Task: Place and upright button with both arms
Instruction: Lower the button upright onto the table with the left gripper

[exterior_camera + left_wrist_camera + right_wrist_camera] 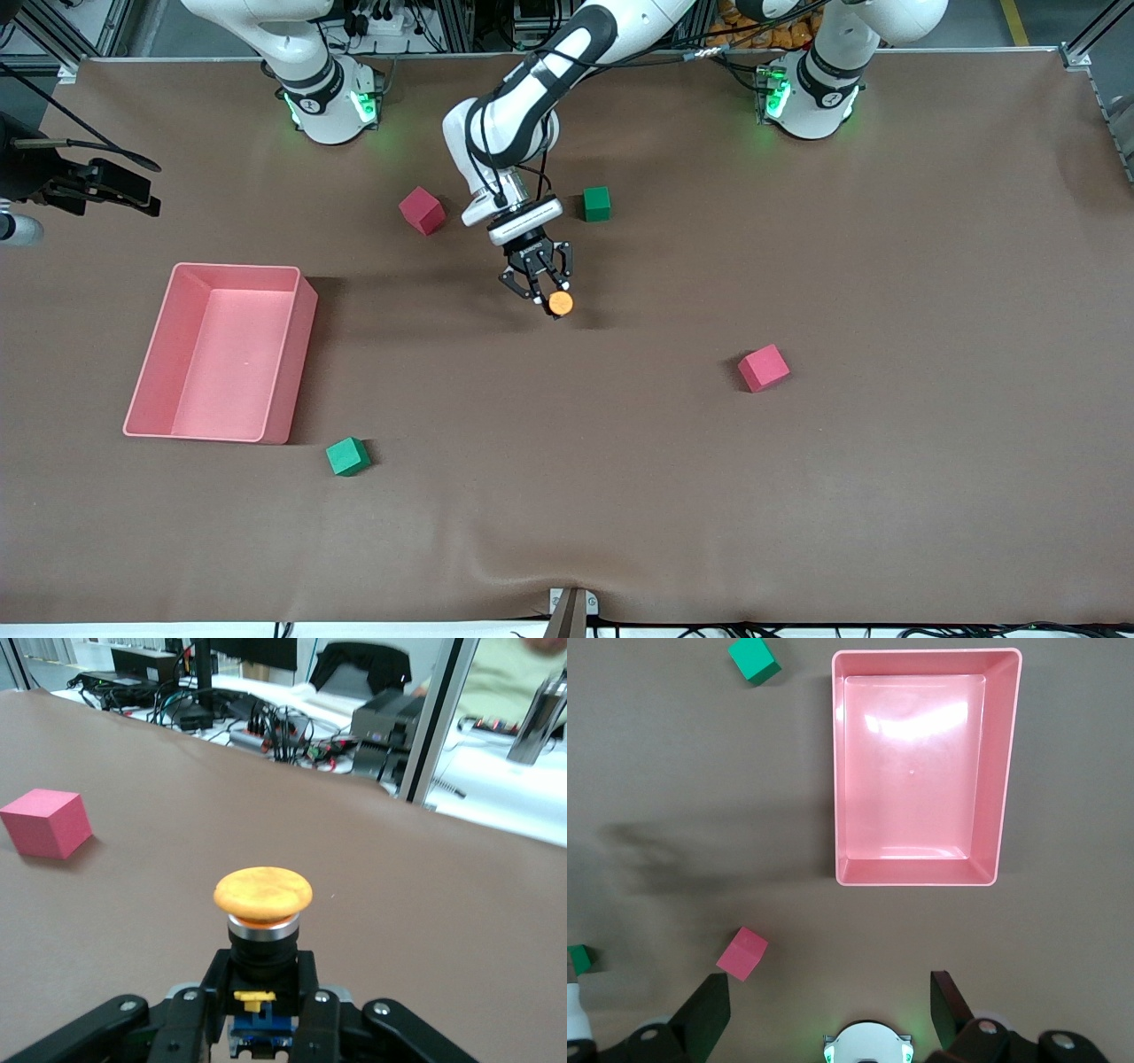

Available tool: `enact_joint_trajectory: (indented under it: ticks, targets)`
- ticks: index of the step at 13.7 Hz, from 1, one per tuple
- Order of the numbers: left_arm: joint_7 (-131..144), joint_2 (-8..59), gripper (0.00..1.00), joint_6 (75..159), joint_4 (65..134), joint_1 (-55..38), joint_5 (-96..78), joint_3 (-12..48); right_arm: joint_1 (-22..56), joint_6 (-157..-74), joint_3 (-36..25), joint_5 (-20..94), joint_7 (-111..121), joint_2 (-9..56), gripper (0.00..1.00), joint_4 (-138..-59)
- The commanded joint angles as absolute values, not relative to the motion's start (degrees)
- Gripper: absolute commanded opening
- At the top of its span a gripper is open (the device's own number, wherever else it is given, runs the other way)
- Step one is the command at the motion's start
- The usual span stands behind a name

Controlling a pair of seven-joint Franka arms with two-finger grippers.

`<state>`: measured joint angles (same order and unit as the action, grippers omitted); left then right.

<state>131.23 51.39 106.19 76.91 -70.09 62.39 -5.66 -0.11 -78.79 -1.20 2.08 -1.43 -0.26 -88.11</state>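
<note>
Orange-capped button (262, 895) clamped in left gripper (542, 292) jaws | right gripper (830, 1010) jaws spread, empty

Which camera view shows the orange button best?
The left wrist view: the button fills the middle, cap and body clear. The front view shows it only as a small orange cap. The right wrist view does not show it.

Brown table (797, 496): pink tray (220, 353), two pink cubes (422, 210) (764, 368), two green cubes (597, 204) (347, 456).

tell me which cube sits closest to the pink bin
The green cube by the pink bin's corner nearest the front camera; the other three cubes lie clearly farther off.
</note>
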Motion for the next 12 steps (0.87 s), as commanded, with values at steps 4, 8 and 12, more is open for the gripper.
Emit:
enact_joint_trajectory:
  ticks: [4, 8, 12]
  targets:
    - [141.66, 57.65, 0.05, 105.38, 76.73, -71.98, 67.05, -6.33, 0.26, -78.84, -1.41, 2.64, -2.02, -0.70, 1.00, -88.15]
    - [143.88, 59.68, 0.09, 105.38, 76.82, -71.98, 69.96, -6.33, 0.26, -78.75, -1.41, 2.64, -2.02, -0.70, 1.00, -88.15]
    - [143.96, 61.08, 0.12, 103.97, 77.43, -71.98, 71.37, -6.42, 0.26, -78.75, -1.41, 2.64, -2.02, -0.79, 1.00, -88.15]
